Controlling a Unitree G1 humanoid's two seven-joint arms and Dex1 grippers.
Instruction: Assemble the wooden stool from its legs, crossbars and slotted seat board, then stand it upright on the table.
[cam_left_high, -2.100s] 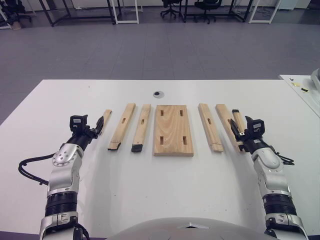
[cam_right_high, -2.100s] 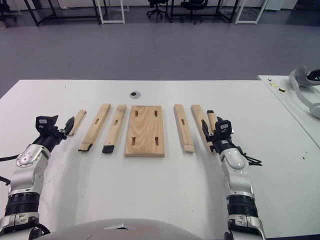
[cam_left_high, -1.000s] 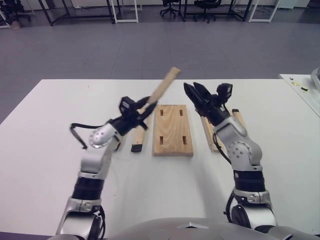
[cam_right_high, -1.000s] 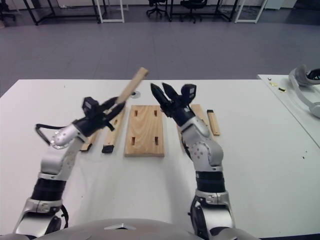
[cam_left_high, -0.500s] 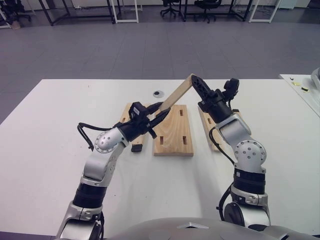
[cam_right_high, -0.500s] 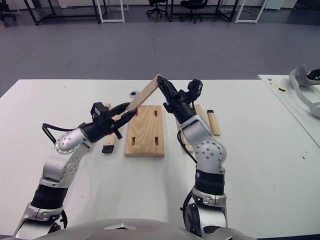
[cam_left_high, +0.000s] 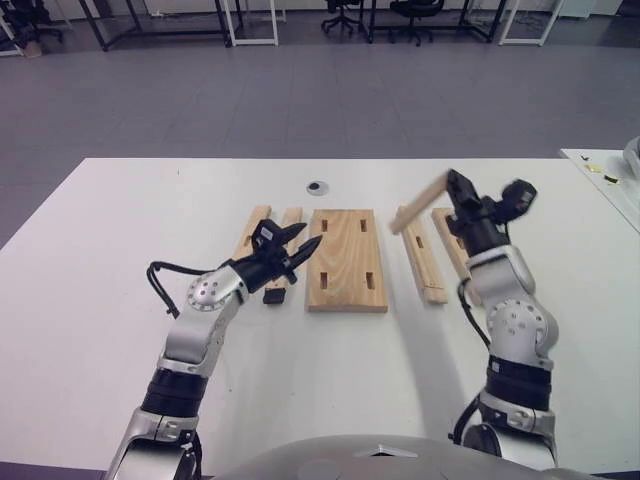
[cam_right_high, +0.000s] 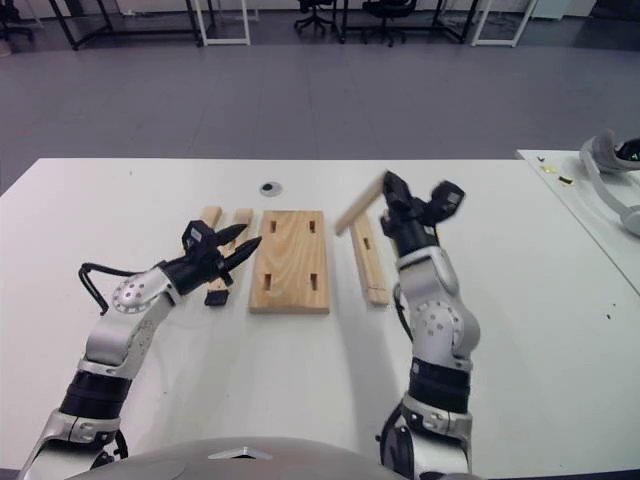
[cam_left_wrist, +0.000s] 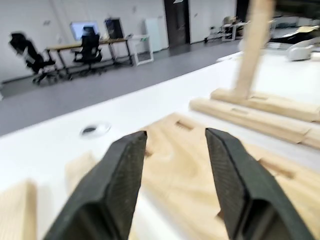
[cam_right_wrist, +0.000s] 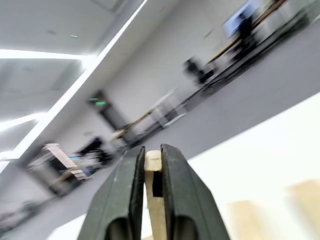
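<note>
My right gripper (cam_left_high: 456, 188) is shut on one end of a short wooden crossbar (cam_left_high: 418, 207), holding it tilted in the air above the two legs (cam_left_high: 422, 258) that lie right of the slotted seat board (cam_left_high: 346, 262). In the right wrist view the fingers (cam_right_wrist: 129, 195) clamp the crossbar (cam_right_wrist: 153, 165). My left gripper (cam_left_high: 305, 238) is open with nothing in it, low over the table at the seat board's left edge, above the two legs (cam_left_high: 252, 222) lying there. The left wrist view looks between its fingers (cam_left_wrist: 122, 195) across the seat board (cam_left_wrist: 200, 155).
A round cable grommet (cam_left_high: 318, 187) sits in the white table (cam_left_high: 120, 230) behind the parts. A second table with a white headset (cam_right_high: 615, 170) stands at the far right. There is bare tabletop in front of the seat board.
The left gripper has let go of the crossbar and dropped toward the table, open. The right gripper, now alone on the crossbar, has carried it right, off the seat board.
</note>
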